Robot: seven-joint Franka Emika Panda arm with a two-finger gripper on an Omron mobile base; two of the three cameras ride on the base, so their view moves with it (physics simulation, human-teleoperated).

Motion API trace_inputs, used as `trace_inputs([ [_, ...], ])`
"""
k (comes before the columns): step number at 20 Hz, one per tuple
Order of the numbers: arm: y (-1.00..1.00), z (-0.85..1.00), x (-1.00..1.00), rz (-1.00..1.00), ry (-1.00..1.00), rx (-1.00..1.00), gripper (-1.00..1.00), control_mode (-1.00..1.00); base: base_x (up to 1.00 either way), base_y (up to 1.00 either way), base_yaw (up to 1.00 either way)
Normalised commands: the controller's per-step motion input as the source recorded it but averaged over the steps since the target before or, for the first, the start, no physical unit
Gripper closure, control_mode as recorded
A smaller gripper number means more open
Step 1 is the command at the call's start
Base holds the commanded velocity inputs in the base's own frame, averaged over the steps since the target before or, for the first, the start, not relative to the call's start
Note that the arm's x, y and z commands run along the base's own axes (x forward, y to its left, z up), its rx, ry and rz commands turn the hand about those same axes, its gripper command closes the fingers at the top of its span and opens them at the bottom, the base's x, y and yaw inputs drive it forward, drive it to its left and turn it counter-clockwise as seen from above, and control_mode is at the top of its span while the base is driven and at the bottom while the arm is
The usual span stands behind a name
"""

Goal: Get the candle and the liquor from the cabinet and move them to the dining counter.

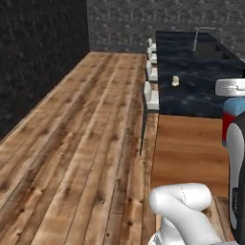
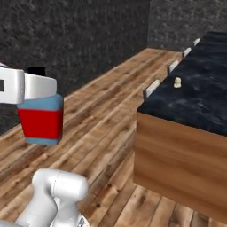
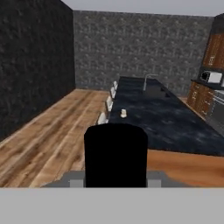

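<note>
My gripper is shut on the liquor, a squat bottle with a red body, light blue shoulders and a black cap, held upright in the air above the wooden floor. The same liquor hangs at the right edge of the left base view under the gripper. In the hand view its black cap blocks the lower middle. The small cream candle stands upright on the dining counter, near its stool side, well ahead of the bottle.
Pale-seated stools line the counter's left side. A sink with a faucet sits at the counter's far end. Brown wooden cupboards and a microwave stand at the far right. Dark walls bound a wide wooden floor.
</note>
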Motion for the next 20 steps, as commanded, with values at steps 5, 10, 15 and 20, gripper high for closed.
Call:
trace_inputs([
  [5, 0.00, 0.00, 0.00, 0.00, 0.00, 0.00, 1.00, 1.00, 0.62, 1.00, -0.56],
  [10, 0.00, 0.00, 0.00, 0.00, 0.00, 0.00, 1.00, 1.00, 0.66, 1.00, -0.58],
  [15, 0.00, 0.00, 0.00, 0.00, 0.00, 0.00, 1.00, 1.00, 0.69, 1.00, -0.56],
  [20, 0.00, 0.00, 0.00, 0.00, 0.00, 0.00, 1.00, 1.00, 0.79, 1.00, -0.52],
])
